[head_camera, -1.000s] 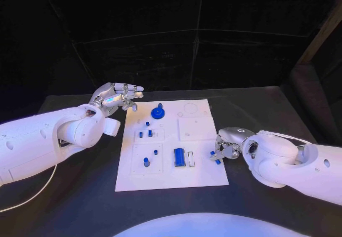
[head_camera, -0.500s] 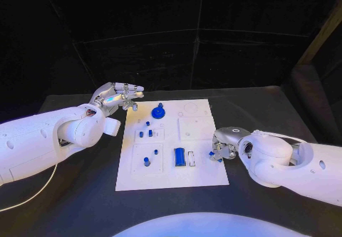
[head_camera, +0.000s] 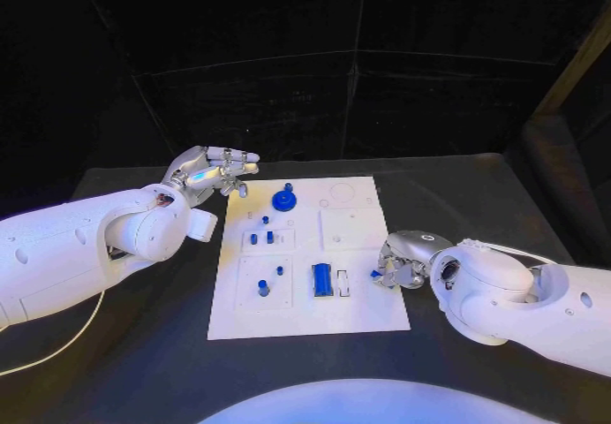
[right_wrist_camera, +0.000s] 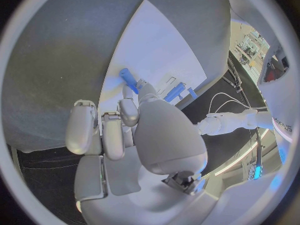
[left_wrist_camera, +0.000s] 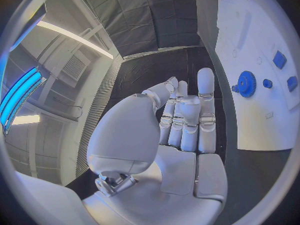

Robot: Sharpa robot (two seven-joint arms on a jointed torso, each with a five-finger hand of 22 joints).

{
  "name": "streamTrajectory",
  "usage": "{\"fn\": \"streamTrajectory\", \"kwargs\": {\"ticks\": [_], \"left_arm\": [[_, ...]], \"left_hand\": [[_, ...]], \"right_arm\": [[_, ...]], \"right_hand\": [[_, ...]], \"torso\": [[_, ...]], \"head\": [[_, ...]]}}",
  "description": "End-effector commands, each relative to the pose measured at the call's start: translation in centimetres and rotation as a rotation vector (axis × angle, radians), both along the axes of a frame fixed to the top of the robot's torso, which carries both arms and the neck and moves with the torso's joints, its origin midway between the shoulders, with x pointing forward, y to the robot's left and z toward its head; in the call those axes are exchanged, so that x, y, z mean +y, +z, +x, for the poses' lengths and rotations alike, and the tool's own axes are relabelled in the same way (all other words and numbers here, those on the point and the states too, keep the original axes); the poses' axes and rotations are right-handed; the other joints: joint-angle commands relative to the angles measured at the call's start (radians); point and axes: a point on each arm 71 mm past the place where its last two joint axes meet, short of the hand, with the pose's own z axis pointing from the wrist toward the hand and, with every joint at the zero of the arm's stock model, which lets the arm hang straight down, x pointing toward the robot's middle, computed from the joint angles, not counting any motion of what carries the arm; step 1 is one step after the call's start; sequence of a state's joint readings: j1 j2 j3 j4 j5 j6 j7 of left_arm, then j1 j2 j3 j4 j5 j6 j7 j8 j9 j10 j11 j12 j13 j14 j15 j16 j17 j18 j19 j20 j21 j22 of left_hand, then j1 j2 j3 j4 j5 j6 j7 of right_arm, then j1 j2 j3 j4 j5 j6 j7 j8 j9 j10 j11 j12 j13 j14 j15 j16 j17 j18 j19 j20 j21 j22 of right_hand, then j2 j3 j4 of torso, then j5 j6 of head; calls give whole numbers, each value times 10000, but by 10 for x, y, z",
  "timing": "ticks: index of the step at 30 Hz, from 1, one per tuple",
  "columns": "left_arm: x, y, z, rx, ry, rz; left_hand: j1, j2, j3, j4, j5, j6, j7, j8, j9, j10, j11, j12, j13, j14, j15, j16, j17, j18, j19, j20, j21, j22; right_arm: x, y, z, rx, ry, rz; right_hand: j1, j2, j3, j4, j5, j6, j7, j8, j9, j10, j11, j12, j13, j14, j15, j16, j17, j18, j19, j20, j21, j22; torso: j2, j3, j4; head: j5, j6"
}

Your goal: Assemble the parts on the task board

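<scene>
Currently, by item:
Left hand [head_camera: 214,171]: off the task board's [head_camera: 359,309] far left corner, fingers loosely curled together, holding nothing.
Task board: white plate at table centre.
Gear [head_camera: 282,202]: blue, toothed, near the board's far edge.
Block [head_camera: 321,280]: long, blue, mid-board.
Right hand [head_camera: 403,261]: at the board's right edge, pinching a small blue peg [head_camera: 383,273].
</scene>
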State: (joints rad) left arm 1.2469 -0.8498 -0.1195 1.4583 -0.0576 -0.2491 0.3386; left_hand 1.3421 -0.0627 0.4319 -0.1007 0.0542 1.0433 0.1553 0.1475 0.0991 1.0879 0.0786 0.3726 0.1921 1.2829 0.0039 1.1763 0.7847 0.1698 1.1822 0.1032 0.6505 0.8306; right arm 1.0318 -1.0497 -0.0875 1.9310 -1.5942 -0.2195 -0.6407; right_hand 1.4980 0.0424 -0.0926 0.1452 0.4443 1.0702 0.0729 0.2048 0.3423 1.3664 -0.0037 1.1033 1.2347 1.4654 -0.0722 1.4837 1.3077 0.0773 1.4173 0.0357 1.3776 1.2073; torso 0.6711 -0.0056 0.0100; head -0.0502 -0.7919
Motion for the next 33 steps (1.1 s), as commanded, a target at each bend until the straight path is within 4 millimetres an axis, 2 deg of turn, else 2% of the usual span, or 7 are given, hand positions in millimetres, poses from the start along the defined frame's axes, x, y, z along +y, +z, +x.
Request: {"fn": "streamTrajectory", "kwargs": {"ticks": [1, 8, 12, 18, 22, 26, 33], "left_arm": [[-1, 1, 0, -9, -106, -76], [-1, 1, 0, -3, -121, -80], [-1, 1, -1, 1, -129, -82], [-2, 1, -1, 16, -150, -86], [-2, 1, -1, 30, -178, -93], [-2, 1, -1, 36, -188, -95], [-3, 1, -2, 39, -211, -105]], "left_hand": [[30, 90, -49, -19, 21, -73, -24, 31, -11, -92, 7, 39, 12, -82, -21, -68, -8, 128, -56, 7, -39, -11], [30, 90, -49, -19, 21, -73, -24, 31, -11, -92, 7, 39, 12, -82, -21, -68, -8, 128, -56, 7, -39, -11], [30, 90, -49, -19, 21, -73, -24, 31, -11, -92, 7, 39, 12, -82, -21, -68, -8, 128, -56, 7, -39, -11], [50, 97, -43, -34, 22, -78, -22, 39, -15, -108, 7, 58, 17, -83, -22, -61, -1, 130, -56, 7, -44, -12], [50, 97, -43, -34, 22, -78, -22, 39, -15, -108, 7, 58, 17, -83, -22, -61, -1, 130, -56, 7, -44, -12], [38, 103, -46, -25, 22, -79, -18, 43, -16, -116, 13, 67, 19, -88, -20, -64, -11, 129, -57, 9, -46, -12], [37, 104, -47, -25, 22, -79, -17, 43, -16, -116, 13, 67, 19, -88, -19, -64, -12, 129, -57, 9, -46, -12]], "right_arm": [[1, 3, -2, 152, -747, 1348], [9, 7, -7, 498, -1175, 2602], [12, 6, -7, 671, -1319, 2923], [16, 3, -5, 889, -1480, 3143], [20, 0, -3, 1109, -1620, 3210], [24, -3, 0, 1194, -1712, 3239], [35, -6, 4, 1310, -1623, 3246]], "right_hand": [[178, 62, 366, 43, -166, 111, -55, 1, 172, 71, -71, -18, 48, 745, -46, -37, 1185, -56, 16, -19, 29, 16], [-275, -354, 849, 363, -508, 179, -49, -83, 211, 140, -73, 39, 105, 754, -47, -25, 1215, -58, 33, -28, 42, 50], [-493, -516, 979, 500, -288, 212, -45, -114, 228, 174, -68, 79, 140, 759, -41, -16, 1232, -61, 41, -26, 48, 65], [-841, -650, 1057, 726, -125, 279, -54, -128, 264, 223, -71, 129, 181, 769, -43, 6, 1270, -69, 66, -26, 73, 114], [-1113, -755, 1052, 900, 411, 350, -81, -128, 303, 262, -91, 139, 193, 774, -58, 17, 1288, -70, 78, -36, 82, 131], [-1127, -768, 1060, 907, 456, 379, -95, -116, 317, 273, -100, 151, 203, 775, -64, 20, 1293, -69, 79, -40, 81, 131], [-1113, -766, 1084, 897, 493, 403, -110, -106, 330, 275, -114, 141, 197, 777, -73, 25, 1302, -68, 78, -45, 79, 127]], "torso": [[-5, -14, 9], [1, -11, 8], [5, -14, 2], [10, -9, 4], [10, -20, 17], [6, -4, 6], [6, -9, 13]], "head": [[4, 0], [22, -1], [22, -11], [33, -26], [19, -22], [57, -37], [80, -56]]}}
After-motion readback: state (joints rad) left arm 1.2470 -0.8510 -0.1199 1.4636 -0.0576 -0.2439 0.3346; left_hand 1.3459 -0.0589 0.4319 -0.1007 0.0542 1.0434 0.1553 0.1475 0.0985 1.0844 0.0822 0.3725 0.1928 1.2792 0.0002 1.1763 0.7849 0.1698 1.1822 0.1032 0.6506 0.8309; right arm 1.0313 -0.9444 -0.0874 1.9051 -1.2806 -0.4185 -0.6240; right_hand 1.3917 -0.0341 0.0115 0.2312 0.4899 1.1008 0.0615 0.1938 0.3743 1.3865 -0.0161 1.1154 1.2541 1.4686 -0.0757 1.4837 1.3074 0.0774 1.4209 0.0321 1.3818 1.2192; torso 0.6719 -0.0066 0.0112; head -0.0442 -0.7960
